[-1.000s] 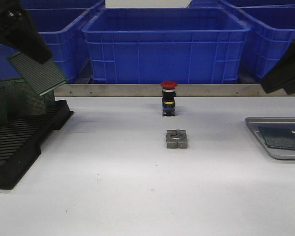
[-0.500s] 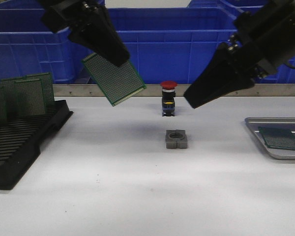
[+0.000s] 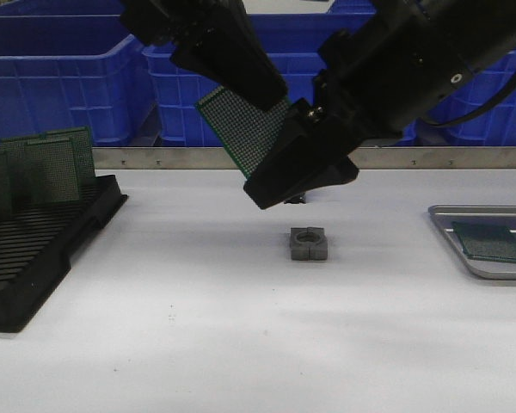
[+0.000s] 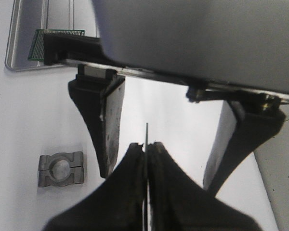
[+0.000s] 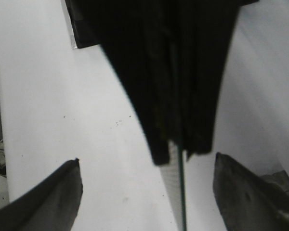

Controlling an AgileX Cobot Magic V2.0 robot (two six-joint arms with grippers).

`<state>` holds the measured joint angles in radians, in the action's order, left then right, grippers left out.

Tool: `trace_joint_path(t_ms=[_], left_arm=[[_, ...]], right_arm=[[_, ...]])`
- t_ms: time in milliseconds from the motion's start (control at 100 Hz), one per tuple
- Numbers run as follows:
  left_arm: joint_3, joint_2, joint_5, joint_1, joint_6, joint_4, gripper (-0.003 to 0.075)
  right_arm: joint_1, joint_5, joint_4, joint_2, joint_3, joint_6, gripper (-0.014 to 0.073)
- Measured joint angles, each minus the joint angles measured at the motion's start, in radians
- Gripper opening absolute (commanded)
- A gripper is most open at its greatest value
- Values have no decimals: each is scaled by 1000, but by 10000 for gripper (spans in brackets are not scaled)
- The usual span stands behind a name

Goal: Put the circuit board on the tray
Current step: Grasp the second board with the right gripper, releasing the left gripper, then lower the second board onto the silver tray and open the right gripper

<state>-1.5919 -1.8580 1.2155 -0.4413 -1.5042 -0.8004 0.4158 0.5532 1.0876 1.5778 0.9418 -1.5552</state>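
Note:
My left gripper (image 3: 271, 93) is shut on a green perforated circuit board (image 3: 241, 129) and holds it tilted in the air above the table's middle. In the left wrist view the jaws (image 4: 147, 145) pinch the board edge-on. My right gripper (image 3: 271, 189) is open, and its fingers (image 4: 108, 130) straddle the board's lower part without touching it. In the right wrist view (image 5: 147, 166) the board's edge (image 5: 182, 192) hangs between the wide-apart fingers. The silver-grey tray (image 3: 454, 232) lies at the right edge of the table with another green board (image 3: 490, 243) on it.
A black slotted rack (image 3: 43, 249) with several upright green boards (image 3: 52, 168) stands at the left. A grey metal clamp block (image 3: 309, 243) lies mid-table below the grippers. Blue plastic bins (image 3: 95, 86) line the back.
My left arm has carried the board right from the rack to the middle. My right arm has swung in from the right, and its open fingers now stand around the board.

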Motion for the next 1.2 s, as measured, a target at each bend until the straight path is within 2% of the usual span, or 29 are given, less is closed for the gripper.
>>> trace_joint_path(t_ms=[140,250,290,350,410,510,560,610,720,830,990,1200], left_arm=[[0,0,0,0,0,-3,-20],[-2,0,-2,0,0,-4,-18],[-2,0,0,0,-5,-4,-8],[-2,0,7,0,-11,-3,50],[-2,0,7,0,-11,-3,158],[-2,0,0,0,-4,-9,387],[-2,0,0,0,-2,-11,466],[-2,0,3,9,-2,-11,509],[-16,0,3,43,0,-11,513],[-37,0,3,90,11,-11,513],[-45,2,3,134,25,-11,512],[-45,2,3,139,26,-11,512]], right_arm=[[0,-34,80,10,0,-2,113],[0,-39,118,10,0,-4,-76],[0,-35,118,10,0,-12,-65],[3,-21,113,10,0,-23,-69],[3,-17,113,10,0,-23,-69],[3,-15,125,12,0,-2,-69],[3,-17,135,11,-2,22,-69],[-2,-18,139,11,-16,53,-69],[-31,-19,141,12,-59,147,-69],[-109,-19,143,12,-105,249,-69],[-285,-24,143,12,-132,338,-69],[-527,-39,145,79,-132,352,-67]])
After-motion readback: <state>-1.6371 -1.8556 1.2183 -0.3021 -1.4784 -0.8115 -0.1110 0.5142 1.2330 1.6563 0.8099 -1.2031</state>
